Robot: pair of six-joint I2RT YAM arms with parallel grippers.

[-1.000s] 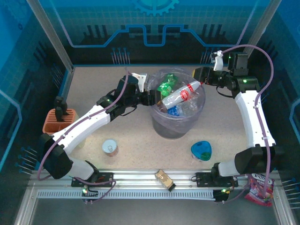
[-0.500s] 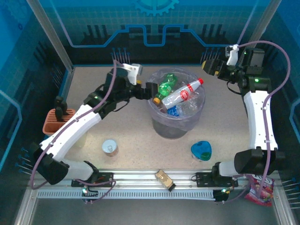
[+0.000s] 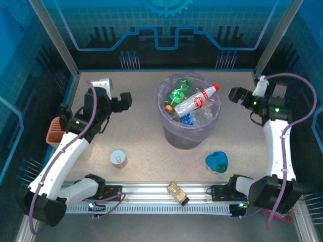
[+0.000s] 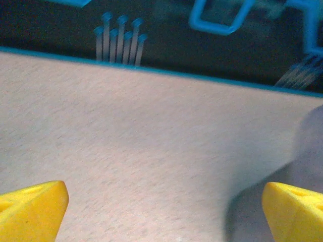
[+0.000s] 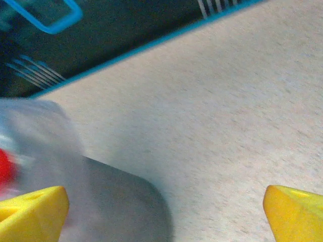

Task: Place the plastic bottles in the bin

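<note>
Bottles (image 3: 196, 103) in bin (image 3: 176, 138), between open jaws

the bin (image 3: 177, 137) stands between the fingers of the left gripper (image 3: 125, 100) and those of the right gripper (image 3: 235, 94), apart from both, bottles (image 3: 194, 103) lying in it. a can (image 3: 118, 159) sits nearer the bases than the left fingers, a dish (image 3: 217, 162) nearer than the right.

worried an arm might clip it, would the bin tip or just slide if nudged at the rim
The bin tapers to a narrower base, so a rim push could well rock or tip it. It looks like a solid grey bin with a thin translucent liner, holding only a few plastic bottles, so probably light and easy to slide.
</note>
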